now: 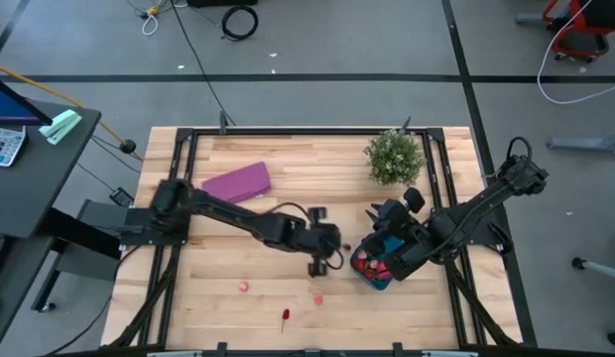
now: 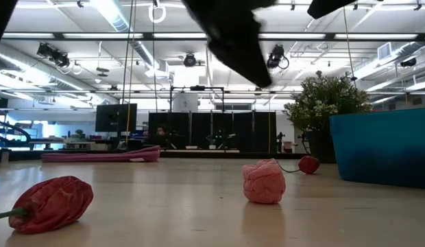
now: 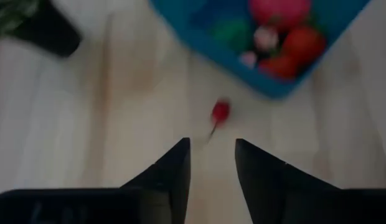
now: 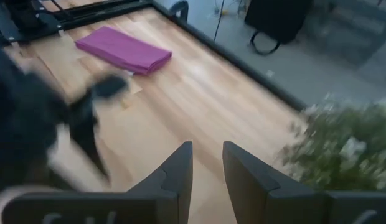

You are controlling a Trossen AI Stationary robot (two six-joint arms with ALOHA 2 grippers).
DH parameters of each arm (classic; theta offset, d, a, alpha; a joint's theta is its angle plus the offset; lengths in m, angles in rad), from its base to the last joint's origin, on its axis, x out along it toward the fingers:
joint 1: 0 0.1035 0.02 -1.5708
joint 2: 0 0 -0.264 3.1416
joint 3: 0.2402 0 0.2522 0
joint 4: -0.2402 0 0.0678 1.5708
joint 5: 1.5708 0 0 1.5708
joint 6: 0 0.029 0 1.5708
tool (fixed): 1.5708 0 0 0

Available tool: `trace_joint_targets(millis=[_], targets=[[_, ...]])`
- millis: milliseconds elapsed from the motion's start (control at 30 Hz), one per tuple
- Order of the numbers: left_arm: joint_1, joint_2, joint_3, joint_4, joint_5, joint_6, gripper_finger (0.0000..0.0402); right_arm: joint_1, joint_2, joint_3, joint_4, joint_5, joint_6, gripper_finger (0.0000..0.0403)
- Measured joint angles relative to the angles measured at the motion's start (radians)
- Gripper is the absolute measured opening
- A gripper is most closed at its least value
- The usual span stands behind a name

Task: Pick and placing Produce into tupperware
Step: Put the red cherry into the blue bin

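The teal tupperware (image 1: 375, 275) sits right of the table's centre and holds several red, pink and green toy produce pieces (image 3: 286, 43). A small red piece with a stem (image 3: 220, 112) lies on the wood just outside the tupperware's wall. Three more pieces lie toward the near edge: a pink one (image 1: 244, 287), a pink one (image 1: 317, 296) and a red pepper (image 1: 286, 317). My left gripper (image 3: 211, 144) hovers open and empty above the small red piece, left of the tupperware. My right gripper (image 4: 207, 146) is open and empty, raised over the tupperware's far side (image 1: 382, 220).
A bushy potted plant (image 1: 394, 157) stands at the far right, close behind my right gripper. A flat purple object (image 1: 236, 183) lies at the far left. A black rail frame (image 1: 288, 132) borders the table. Bare wood (image 1: 218, 248) spreads across the near left.
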Motion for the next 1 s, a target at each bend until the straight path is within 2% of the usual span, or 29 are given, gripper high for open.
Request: trace_joint_targets(millis=[167, 300, 367, 467, 633, 667, 833, 1000], targets=[[-0.003, -0.182, 0.0, -0.384, -0.068, -0.058, 0.0106, 0.004, 0.0, 0.0, 0.023, -0.043, 0.01, 0.0096], [-0.003, -0.348, 0.0, -0.652, -0.192, -0.209, 0.0086, 0.005, 0.005, -0.012, 0.087, -0.056, -0.035, 0.0096], [-0.002, -0.43, 0.0, -0.746, -0.226, -0.275, 0.0077, 0.0, 0.006, -0.023, 0.135, -0.121, -0.105, 0.0096], [0.0, -0.539, 0.0, -0.798, -0.229, -0.344, 0.0066, -0.026, 0.006, -0.035, 0.23, -0.297, -0.213, 0.0096], [0.002, -0.682, 0.0, -0.8, -0.227, -0.358, 0.0054, -0.107, 0.006, -0.058, 0.447, -0.696, -0.376, 0.0091], [0.003, -0.703, 0.0, -0.798, -0.228, -0.358, 0.0053, -0.125, 0.006, -0.058, 0.471, -0.748, -0.385, 0.009], [0.004, -0.776, 0.0, -0.799, -0.228, -0.359, 0.005, -0.25, 0.009, -0.058, 0.463, -0.887, -0.362, 0.0089], [0.004, -0.793, 0.0, -0.799, -0.227, -0.351, 0.0051, -0.367, 0.053, -0.058, 0.439, -1.036, -0.363, 0.009]])
